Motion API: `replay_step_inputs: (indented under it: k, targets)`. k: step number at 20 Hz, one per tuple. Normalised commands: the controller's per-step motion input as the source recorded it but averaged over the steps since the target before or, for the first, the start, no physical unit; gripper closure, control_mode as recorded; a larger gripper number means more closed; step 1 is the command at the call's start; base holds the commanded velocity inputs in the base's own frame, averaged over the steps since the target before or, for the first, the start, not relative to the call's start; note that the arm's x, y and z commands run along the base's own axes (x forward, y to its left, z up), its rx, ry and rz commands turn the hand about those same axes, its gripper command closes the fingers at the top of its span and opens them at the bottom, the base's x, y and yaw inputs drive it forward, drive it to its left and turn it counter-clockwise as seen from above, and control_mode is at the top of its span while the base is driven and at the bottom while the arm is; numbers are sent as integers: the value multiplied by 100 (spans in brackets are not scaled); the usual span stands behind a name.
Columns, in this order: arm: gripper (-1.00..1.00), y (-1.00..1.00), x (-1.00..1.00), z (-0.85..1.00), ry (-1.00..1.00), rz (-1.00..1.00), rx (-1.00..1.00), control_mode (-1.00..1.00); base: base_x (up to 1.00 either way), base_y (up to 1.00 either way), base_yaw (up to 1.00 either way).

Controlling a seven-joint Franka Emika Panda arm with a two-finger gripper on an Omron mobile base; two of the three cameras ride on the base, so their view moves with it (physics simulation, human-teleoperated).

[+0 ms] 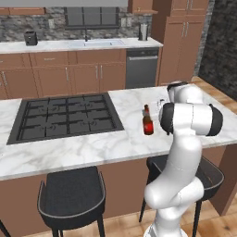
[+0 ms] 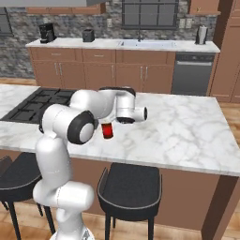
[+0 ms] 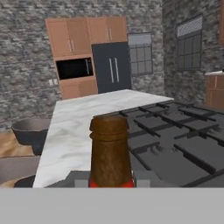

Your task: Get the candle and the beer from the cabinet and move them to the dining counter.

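The beer, a dark brown bottle with a red label, is held slightly tilted just above the white marble dining counter, just right of the black cooktop. In the hand view the beer's neck rises between my two fingertips, and my gripper is shut on it from the side. The right base view shows only the beer's red label below my forearm; my hand there is in sight beside it. The candle is out of view. Brown wall cabinets run along the top edge of the far wall.
Dark stools stand under the counter's near edge. Bare marble stretches right of the bottle. Behind is a sink counter with a paper towel roll, and tall pantry cabinets.
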Motion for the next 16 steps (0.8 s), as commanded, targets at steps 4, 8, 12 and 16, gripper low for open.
replay_step_inputs:
  k: [4, 8, 12, 16]
  targets:
    - [100, 0, 11, -34, 0, 5, 1, -100, 0, 0, 0]
    - [100, 0, 20, -28, 0, 5, 2, -100, 0, 0, 0]
    - [100, 0, 26, -22, 1, 5, 4, -100, 0, 0, 0]
    - [100, 0, 23, -23, 1, 5, 4, -100, 0, 0, 0]
